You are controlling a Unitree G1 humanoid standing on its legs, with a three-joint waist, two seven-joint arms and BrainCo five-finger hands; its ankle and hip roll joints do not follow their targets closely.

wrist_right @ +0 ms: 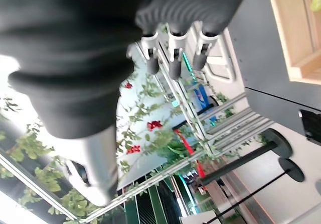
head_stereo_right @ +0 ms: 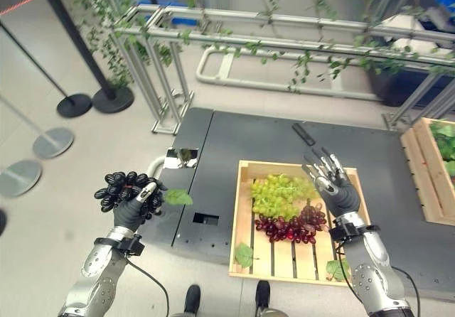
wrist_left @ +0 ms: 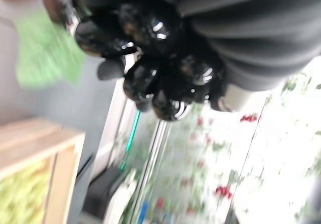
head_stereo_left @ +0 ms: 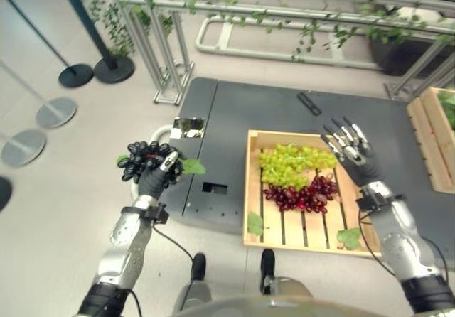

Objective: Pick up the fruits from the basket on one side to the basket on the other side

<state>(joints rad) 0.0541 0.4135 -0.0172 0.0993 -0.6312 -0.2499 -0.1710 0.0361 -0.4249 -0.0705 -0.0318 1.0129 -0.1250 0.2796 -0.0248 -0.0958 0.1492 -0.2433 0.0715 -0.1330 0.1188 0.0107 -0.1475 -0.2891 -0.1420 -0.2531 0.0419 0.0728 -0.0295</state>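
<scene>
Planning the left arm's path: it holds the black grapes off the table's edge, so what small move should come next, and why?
Probably keep carrying leftward: the left robot hand grips the black grapes over the floor, away from the wooden crate, and no receiving basket is visible yet.

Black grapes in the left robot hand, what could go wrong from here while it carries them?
1. The left robot hand holds the black grapes past the table's left edge, over the floor; loose grapes, or the whole bunch if the grip slips, would likely drop there.
2. Curled fingers could crush the fruit if they tighten.
3. The right robot hand hovers open above the wooden crate, beside the green grapes and red grapes; lowering could knock them.
</scene>
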